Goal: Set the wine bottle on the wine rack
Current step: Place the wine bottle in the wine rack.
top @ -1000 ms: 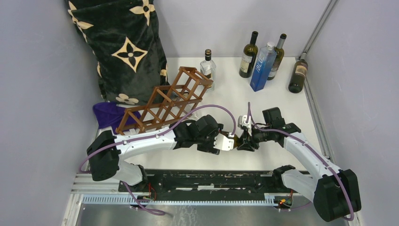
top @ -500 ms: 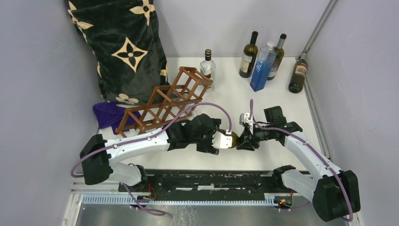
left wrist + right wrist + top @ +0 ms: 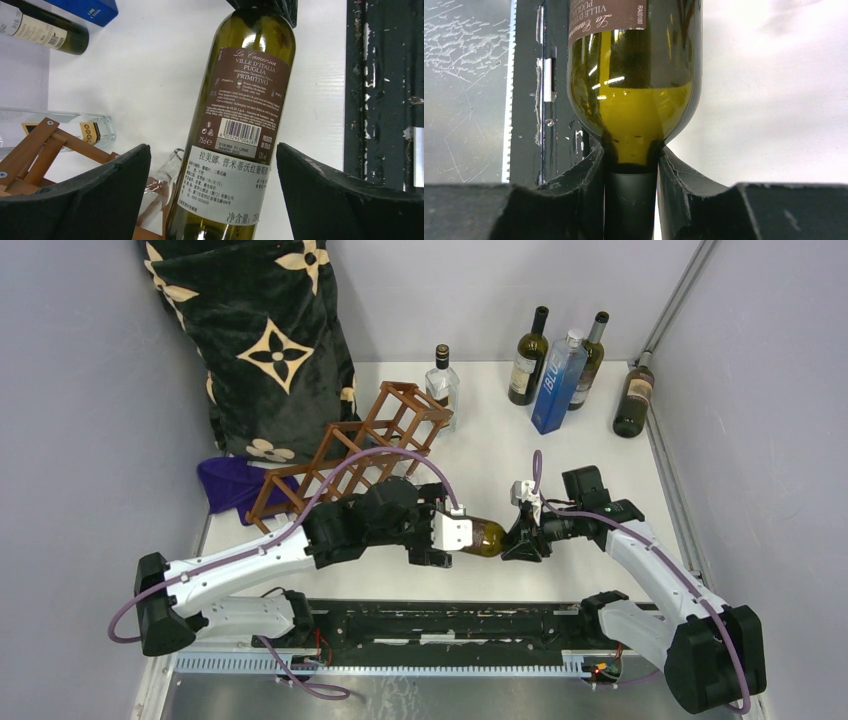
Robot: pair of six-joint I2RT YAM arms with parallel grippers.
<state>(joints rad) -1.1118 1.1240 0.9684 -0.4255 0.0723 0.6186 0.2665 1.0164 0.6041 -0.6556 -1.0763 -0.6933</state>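
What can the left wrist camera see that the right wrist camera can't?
Only the left wrist view shows the barcode on the wine bottle, a corner of the wine rack, a blue box, and the left gripper open around the bottle. Both wrist views show the right gripper shut on the bottle's neck. Both show the bottle and the white table.

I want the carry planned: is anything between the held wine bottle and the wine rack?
Yes. The left gripper and its forearm lie across the path, jaws open astride the body of the wine bottle without gripping it. The wine rack sits just beyond. The right gripper holds the neck.
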